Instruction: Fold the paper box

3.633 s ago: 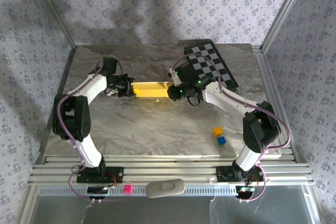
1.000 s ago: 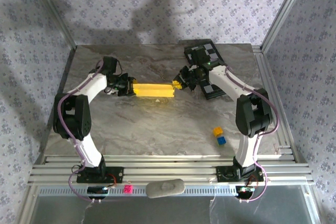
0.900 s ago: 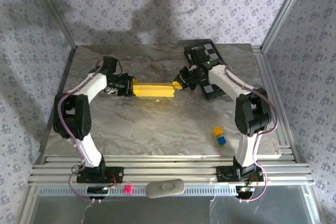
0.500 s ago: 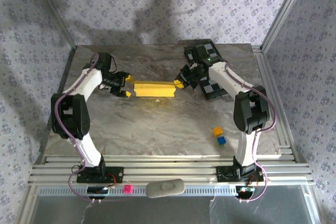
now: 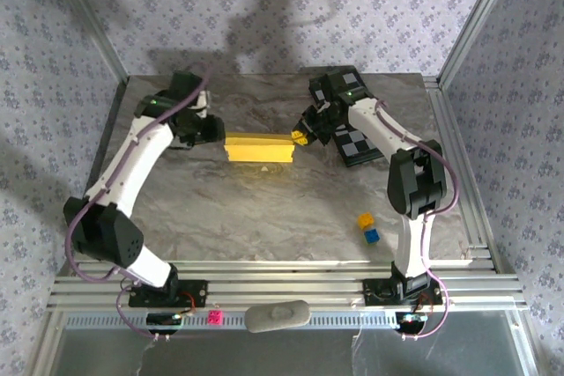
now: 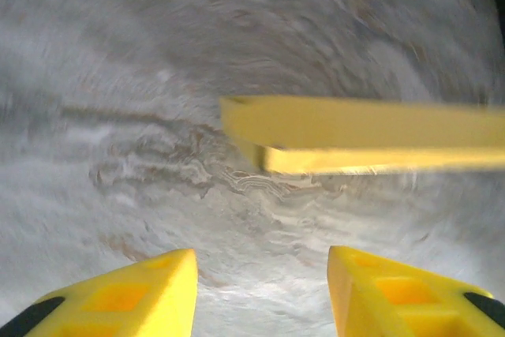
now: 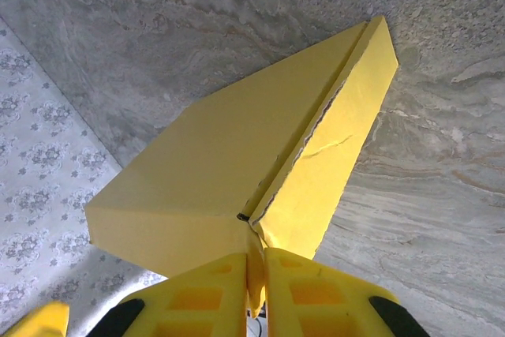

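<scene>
Right end effector (image 7: 256, 262) pinches the thin yellow cardboard paper box (image 5: 258, 148) at three o'clock; left end effector (image 6: 260, 274), spread, grips nothing. Seemingly unsupported, its nine-o'clock end could sag, creasing.

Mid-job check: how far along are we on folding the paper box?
Done: the paper box already has a long box shape with raised walls. In hand: the right gripper is shut on a thin edge at its right end, and the left gripper is open, clear of the left end. Left: a seam near the pinched end looks slightly gapped, so closing it probably remains.
</scene>
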Motion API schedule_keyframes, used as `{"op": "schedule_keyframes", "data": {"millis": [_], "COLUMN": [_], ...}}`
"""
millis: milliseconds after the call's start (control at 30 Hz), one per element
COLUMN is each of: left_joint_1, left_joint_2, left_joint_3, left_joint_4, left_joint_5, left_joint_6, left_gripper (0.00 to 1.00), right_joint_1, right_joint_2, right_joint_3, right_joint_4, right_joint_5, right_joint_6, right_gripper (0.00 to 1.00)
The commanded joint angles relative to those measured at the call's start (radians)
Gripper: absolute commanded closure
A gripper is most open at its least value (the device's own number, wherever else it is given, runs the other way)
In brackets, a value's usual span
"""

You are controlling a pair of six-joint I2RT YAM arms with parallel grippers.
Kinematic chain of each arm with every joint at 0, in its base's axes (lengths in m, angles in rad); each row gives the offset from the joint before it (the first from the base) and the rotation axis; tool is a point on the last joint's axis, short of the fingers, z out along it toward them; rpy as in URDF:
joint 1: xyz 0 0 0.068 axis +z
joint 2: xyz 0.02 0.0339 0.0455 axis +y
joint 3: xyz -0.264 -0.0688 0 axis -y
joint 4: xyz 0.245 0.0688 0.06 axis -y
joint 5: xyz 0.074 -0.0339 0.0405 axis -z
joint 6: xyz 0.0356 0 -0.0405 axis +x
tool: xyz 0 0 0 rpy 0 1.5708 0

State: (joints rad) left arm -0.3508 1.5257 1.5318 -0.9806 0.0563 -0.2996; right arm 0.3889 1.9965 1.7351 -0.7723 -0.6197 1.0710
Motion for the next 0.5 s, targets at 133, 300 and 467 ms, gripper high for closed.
{"op": "schedule_keyframes", "data": {"millis": [133, 300, 467], "left_joint_1": [-0.056, -0.049, -0.009], "left_joint_2": [0.036, 0.057, 0.079], "left_joint_3": [-0.067, -0.072, -0.053], "left_joint_4": [0.019, 0.061, 0.126], "left_joint_5": [-0.117, -0.208, -0.148], "left_joint_6": [0.492, 0.571, 0.621], "left_gripper": [0.5, 0.49, 0.48], "right_joint_1": [-0.015, -0.028, -0.045], "right_joint_2": [0.062, 0.083, 0.097], "right_joint_3": [0.062, 0.095, 0.118], "right_joint_4": [-0.124, -0.15, -0.169], "right_joint_5": [0.009, 0.0, -0.014], "right_joint_6": [-0.04, -0.055, -0.063], "right_gripper": [0.86, 0.86, 0.86]}}
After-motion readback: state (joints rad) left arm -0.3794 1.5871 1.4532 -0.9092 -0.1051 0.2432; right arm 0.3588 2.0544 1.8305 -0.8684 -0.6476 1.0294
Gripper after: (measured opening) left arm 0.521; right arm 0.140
